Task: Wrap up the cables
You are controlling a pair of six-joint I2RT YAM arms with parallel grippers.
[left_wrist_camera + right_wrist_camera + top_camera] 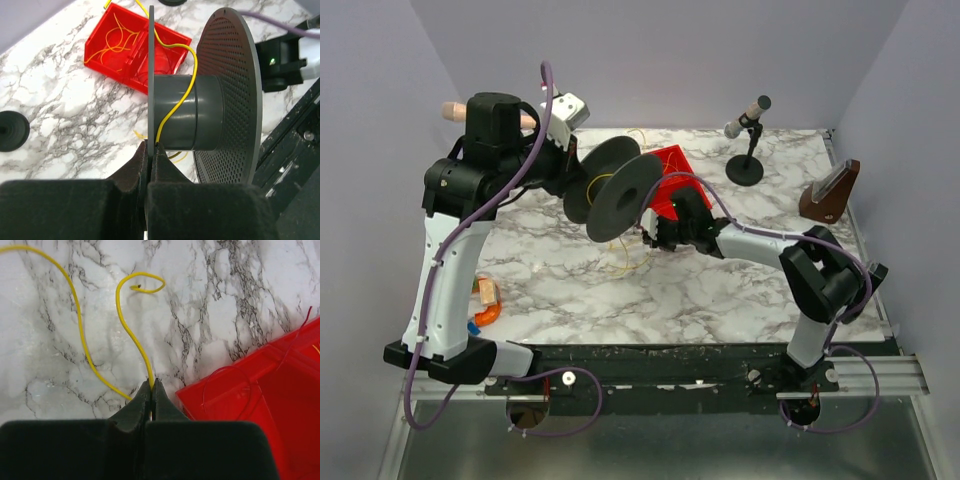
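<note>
Pinching the yellow cable (122,315), the right gripper (152,385) sits well below the sideways spool (192,112), whose flange (149,60) the left gripper (151,148) seemingly clamps.

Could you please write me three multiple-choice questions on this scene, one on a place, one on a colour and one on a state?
1. Where on the table is the bin?
A. beyond the spool
B. at the near edge
C. at the left edge

2. What colour is the cable in the right gripper?
A. blue
B. yellow
C. white

3. How is the right gripper?
A. wide open
B. shut on nothing
C. shut on the cable

Answers: 1 A, the top view shows the bin on the spool's far side; 2 B, the right wrist view shows a yellow strand; 3 C, its fingers meet on the cable.
</note>
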